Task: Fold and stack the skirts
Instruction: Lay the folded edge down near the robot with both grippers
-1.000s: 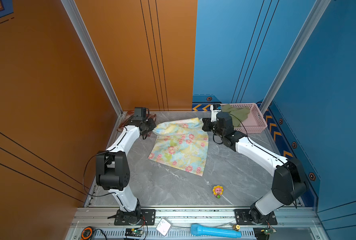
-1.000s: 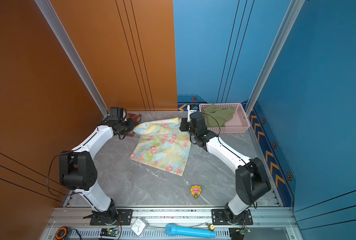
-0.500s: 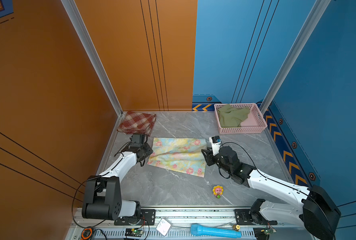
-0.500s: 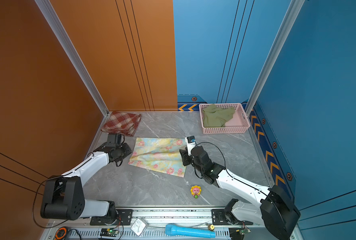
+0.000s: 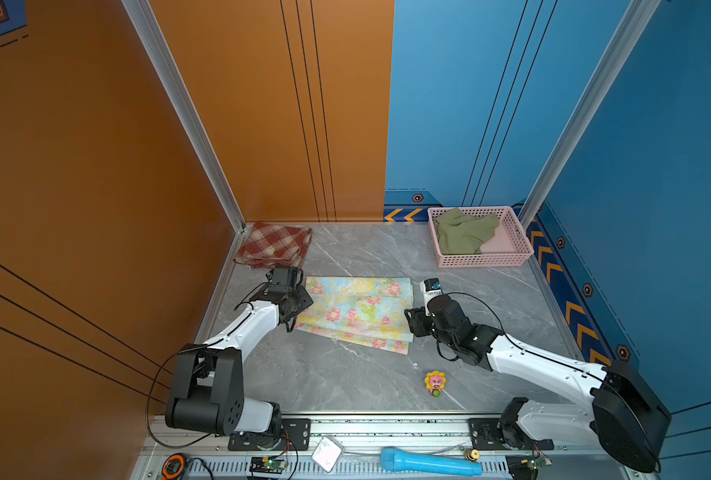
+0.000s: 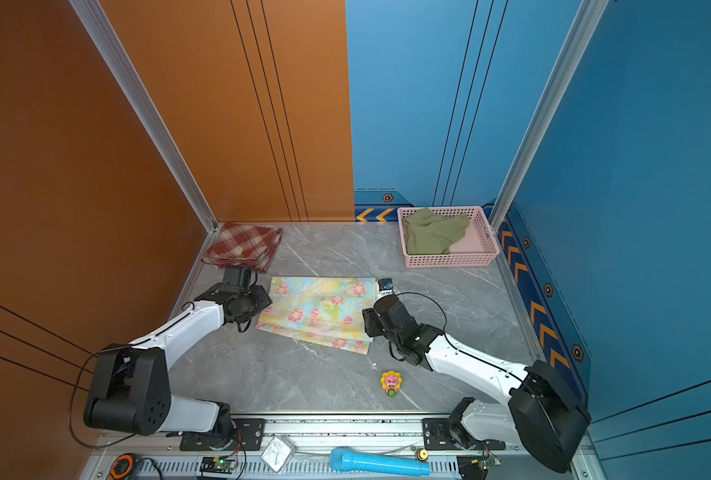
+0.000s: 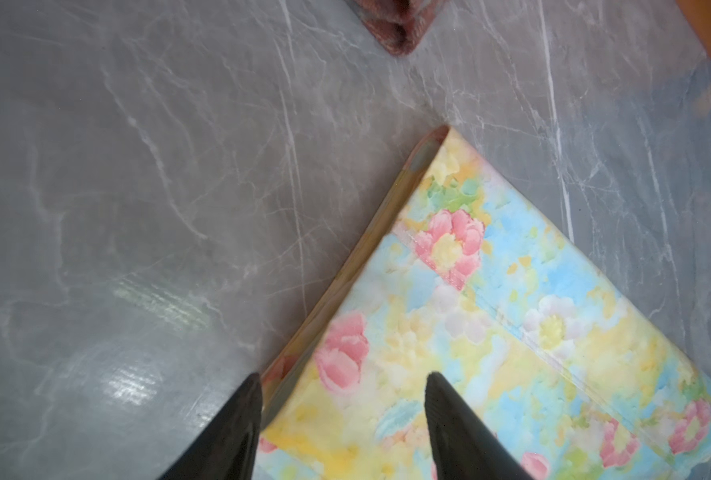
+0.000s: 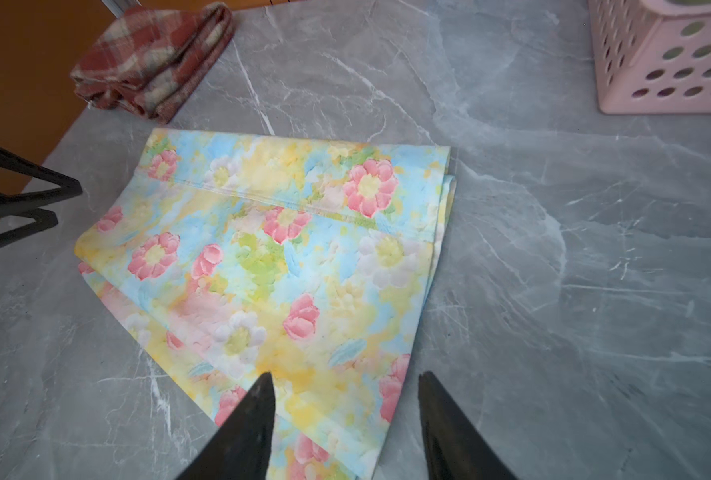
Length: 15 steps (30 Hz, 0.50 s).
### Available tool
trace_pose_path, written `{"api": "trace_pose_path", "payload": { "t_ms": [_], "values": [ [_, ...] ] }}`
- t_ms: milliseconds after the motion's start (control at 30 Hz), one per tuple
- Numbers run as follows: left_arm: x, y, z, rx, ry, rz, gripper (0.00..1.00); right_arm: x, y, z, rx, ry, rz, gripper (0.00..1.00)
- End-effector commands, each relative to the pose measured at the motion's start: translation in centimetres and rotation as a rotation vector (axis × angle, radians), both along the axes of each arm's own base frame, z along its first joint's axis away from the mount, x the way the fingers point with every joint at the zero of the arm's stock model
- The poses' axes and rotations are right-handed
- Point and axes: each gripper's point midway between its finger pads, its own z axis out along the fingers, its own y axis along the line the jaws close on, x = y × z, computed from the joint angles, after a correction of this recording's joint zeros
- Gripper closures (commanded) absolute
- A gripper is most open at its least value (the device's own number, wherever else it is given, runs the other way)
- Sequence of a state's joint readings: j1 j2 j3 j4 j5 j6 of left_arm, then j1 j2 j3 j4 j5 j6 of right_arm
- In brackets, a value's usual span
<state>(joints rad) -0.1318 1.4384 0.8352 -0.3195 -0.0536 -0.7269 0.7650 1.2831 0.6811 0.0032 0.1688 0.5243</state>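
Three skirts in all. One pastel yellow-and-blue floral cloth skirt (image 5: 356, 313) with pink flowers lies folded flat in the middle of the grey marble-patterned tabletop (image 5: 345, 382), between the two grippers. One red-and-cream plaid cloth skirt (image 5: 275, 245) sits folded in the far left corner, apart from the floral one. One plain olive green cloth skirt (image 5: 462, 235) lies crumpled inside the single pink perforated plastic basket (image 5: 482, 261) at the far right. The left gripper (image 7: 341, 376) has its two black fingers spread, straddling the floral skirt's left edge and clamping nothing. The right gripper (image 8: 343, 374) likewise stands with both fingers apart, straddling the same skirt's right edge, empty. One small yellow sunflower toy (image 5: 435, 382) with a pink face stands near the front, apart from the cloth
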Motion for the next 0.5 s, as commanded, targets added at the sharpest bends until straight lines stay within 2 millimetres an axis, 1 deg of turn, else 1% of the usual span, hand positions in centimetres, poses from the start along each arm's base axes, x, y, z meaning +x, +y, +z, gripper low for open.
{"api": "trace_pose_path", "payload": {
  "t_ms": [0, 167, 333, 367, 467],
  "values": [
    [-0.6, -0.3, -1.1, 0.066, 0.079, -0.055, 0.36, 0.0, 0.1, -1.9, -0.030, 0.116, -0.054, 0.45],
    [-1.4, -1.0, -3.3, 0.074, 0.147, -0.078, 0.36, 1.3, 0.6, -4.7, -0.071, 0.217, -0.067, 0.46],
    [-2.0, -1.5, -4.5, 0.082, 0.180, -0.097, 0.36, 2.7, 1.8, -7.1, -0.095, 0.287, -0.043, 0.46],
    [-2.1, -1.8, -4.7, 0.080, 0.187, -0.104, 0.36, 3.5, 1.2, -7.6, -0.094, 0.304, -0.061, 0.46],
    [-2.7, -2.6, -5.4, 0.077, 0.202, -0.119, 0.37, 4.8, 1.3, -8.8, -0.105, 0.331, -0.063, 0.47]
  ]
}}
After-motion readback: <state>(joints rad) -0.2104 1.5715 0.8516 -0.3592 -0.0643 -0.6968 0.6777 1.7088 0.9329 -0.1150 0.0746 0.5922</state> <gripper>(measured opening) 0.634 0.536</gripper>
